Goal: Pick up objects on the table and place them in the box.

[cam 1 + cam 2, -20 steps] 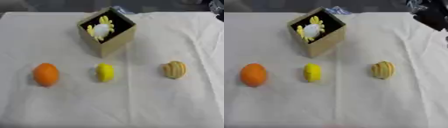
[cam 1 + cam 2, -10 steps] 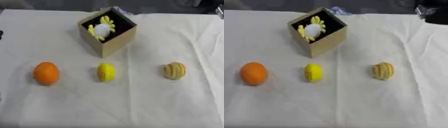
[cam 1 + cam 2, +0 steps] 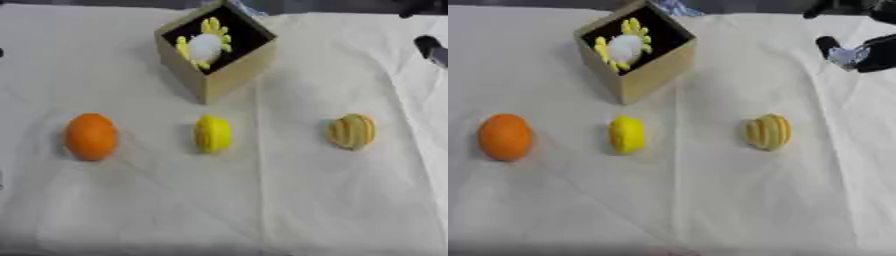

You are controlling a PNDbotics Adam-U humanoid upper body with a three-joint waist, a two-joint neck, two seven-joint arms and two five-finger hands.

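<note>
Three small round fruits, an orange (image 3: 91, 136), a lemon (image 3: 213, 133) and a striped yellow one (image 3: 352, 131), lie in a row on the table (image 3: 262, 200) below the box (image 3: 219, 55), probably light and smooth, best cupped around the middle, while the right hand (image 3: 859, 52) shows at the upper edge, fingers unclear.

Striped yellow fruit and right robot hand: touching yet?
Apart. Right eye view shows bare cloth between the robot hand, up at the far right, and the striped yellow fruit.

Tan box (image 3: 229, 75) with black interior, orange fruit (image 3: 91, 136), yellow lemon (image 3: 213, 133), yellow-striped gourd (image 3: 352, 131), cream-clothed worktop (image 3: 262, 200).
</note>
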